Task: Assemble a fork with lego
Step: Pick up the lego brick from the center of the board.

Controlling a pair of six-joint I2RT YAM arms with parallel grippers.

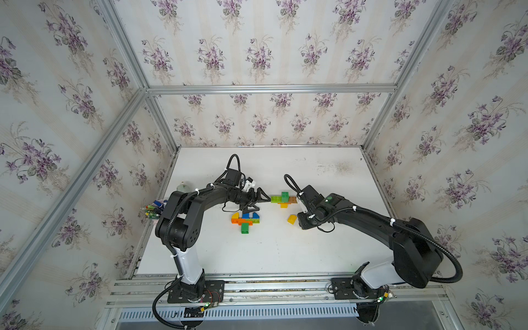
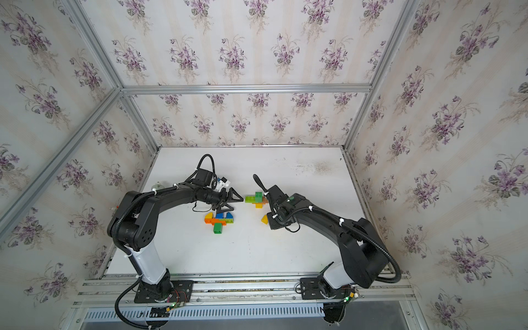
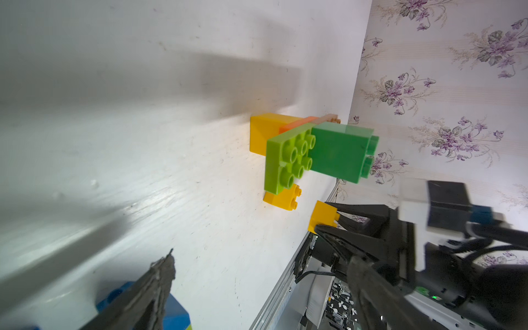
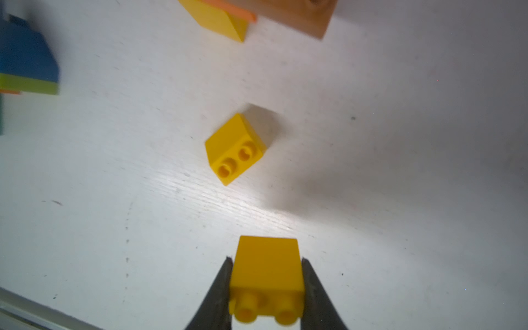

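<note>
Two black robot arms reach toward the middle of a white table point(image 1: 265, 251) inside a booth lined with purple-flowered wallpaper. The right gripper point(image 4: 267, 274) is clamped on a small yellow brick point(image 4: 267, 271), its two fingers pressing the brick's opposite sides with the studs pointing back toward the wrist; in the left wrist view the same brick point(image 3: 323, 215) shows pinched at the fingertips, just above the table. A second loose yellow brick point(image 4: 235, 148) lies on the table just beyond the held one, tilted, two studs showing; in both top views it sits right beside the right arm's wrist point(image 1: 292, 219). Farther back stands a small cluster of joined bricks point(image 1: 283, 199): a lime plate point(image 3: 281, 163) with a dark green block point(image 3: 340, 151) on it, yellow pieces beneath and a brown piece at the right end. The left gripper point(image 1: 261, 198) hovers with its jaws spread wide and nothing between them, its tips near the cluster's left end. Nearer and to the left lies a second assembly point(image 1: 245, 219) of orange, blue, yellow, lime and green bricks. Marker pens point(image 1: 151, 211) sit at the table's left edge.
</note>
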